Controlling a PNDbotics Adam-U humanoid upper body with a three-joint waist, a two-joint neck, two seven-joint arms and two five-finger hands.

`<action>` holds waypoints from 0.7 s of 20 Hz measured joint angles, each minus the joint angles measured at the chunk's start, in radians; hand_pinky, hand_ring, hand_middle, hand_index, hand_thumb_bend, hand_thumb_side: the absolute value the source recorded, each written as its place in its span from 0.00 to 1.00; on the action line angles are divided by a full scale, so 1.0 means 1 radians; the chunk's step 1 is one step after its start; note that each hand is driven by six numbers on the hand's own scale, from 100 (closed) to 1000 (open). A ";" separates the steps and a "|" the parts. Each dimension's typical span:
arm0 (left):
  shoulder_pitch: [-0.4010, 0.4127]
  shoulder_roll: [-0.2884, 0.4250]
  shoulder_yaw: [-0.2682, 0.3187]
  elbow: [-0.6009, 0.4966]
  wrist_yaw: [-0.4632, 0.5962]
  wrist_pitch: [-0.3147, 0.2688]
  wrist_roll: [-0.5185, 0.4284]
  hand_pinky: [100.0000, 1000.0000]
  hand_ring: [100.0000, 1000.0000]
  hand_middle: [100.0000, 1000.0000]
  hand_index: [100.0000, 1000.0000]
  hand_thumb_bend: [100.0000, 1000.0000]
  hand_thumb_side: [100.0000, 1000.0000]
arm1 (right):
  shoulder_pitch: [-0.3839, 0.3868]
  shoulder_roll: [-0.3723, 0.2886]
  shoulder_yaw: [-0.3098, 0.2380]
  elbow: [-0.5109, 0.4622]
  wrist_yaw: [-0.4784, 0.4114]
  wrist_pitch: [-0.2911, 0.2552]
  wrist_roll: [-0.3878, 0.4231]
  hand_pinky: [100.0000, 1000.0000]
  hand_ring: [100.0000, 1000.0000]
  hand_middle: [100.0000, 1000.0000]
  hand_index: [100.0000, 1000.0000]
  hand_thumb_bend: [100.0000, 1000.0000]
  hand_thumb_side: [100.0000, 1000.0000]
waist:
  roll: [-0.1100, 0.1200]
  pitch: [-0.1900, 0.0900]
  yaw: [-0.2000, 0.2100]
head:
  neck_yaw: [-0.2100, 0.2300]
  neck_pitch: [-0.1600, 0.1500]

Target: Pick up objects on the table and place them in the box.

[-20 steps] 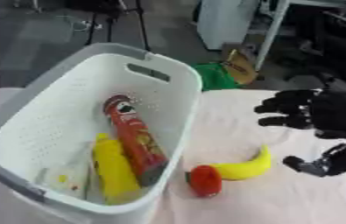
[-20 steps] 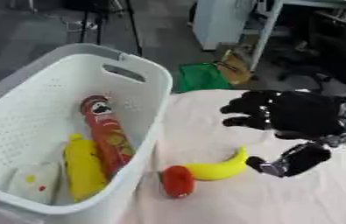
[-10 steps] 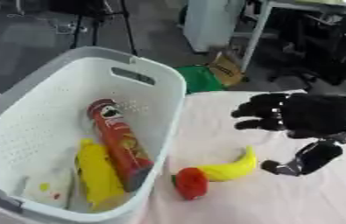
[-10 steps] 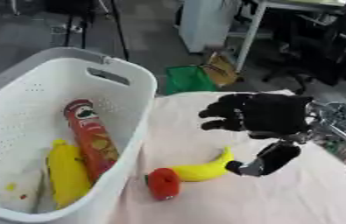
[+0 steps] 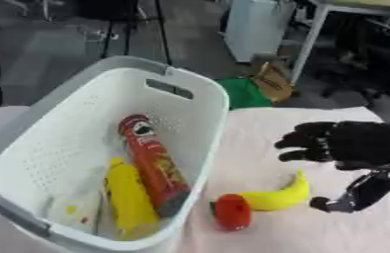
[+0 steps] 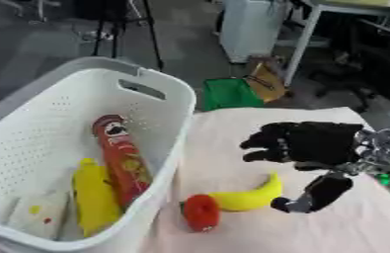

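Right hand (image 5: 358, 146): black, to the right of the basket, hovering just above and right of the banana; fingers nearly straight and spread, thumb hanging down toward the tabletop, nothing held between them.
Left hand: shows in neither view.
Basket (image 5: 200, 96): white perforated laundry basket with a slot handle in its far wall, standing on the left part of the tabletop; it serves as the box.
Banana (image 5: 277, 196): yellow, lying on the tabletop just right of the basket's near right corner, curved, its upper tip pointing toward the right hand; the thumb tip is close beside its right end, and whether they touch cannot be told.
Red object (image 5: 232, 211): small, rounded, tomato-like, on the tabletop just beside the basket's near wall, touching or nearly touching the banana's left end.
Chips can (image 5: 155, 169): red tube lying slantwise on the basket floor, lid end toward the far wall.
Yellow bottle (image 5: 130, 199): inside the basket, lying just left of the chips can and alongside it.
Pale packet (image 5: 73, 211): whitish with yellow marks, in the basket's near left part, left of the yellow bottle.
Tabletop (image 5: 267, 128): covered in a pale pinkish cloth.
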 measured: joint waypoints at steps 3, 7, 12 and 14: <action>-0.007 -0.006 0.000 0.000 0.001 0.000 -0.002 0.53 0.38 0.50 0.59 0.00 0.90 | -0.014 0.010 0.002 0.014 -0.022 -0.015 0.035 1.00 1.00 1.00 1.00 0.28 0.66 | -0.002 0.006 0.012 | 0.001 0.000; -0.009 -0.008 -0.001 0.000 0.002 0.001 -0.004 0.52 0.38 0.50 0.59 0.00 0.89 | -0.025 0.028 0.003 0.043 -0.046 -0.025 0.062 1.00 1.00 1.00 1.00 0.28 0.66 | -0.002 0.010 0.022 | 0.001 0.000; -0.018 -0.009 -0.006 0.000 0.006 0.001 -0.008 0.53 0.38 0.50 0.59 0.00 0.90 | -0.043 0.049 0.001 0.088 -0.085 -0.035 0.076 1.00 1.00 1.00 1.00 0.27 0.65 | -0.003 0.017 0.035 | 0.001 -0.001; -0.019 -0.011 -0.007 0.000 0.009 0.000 -0.009 0.53 0.38 0.50 0.59 0.00 0.90 | -0.050 0.056 0.001 0.103 -0.094 -0.036 0.078 1.00 1.00 1.00 1.00 0.27 0.65 | -0.004 0.018 0.040 | 0.000 -0.002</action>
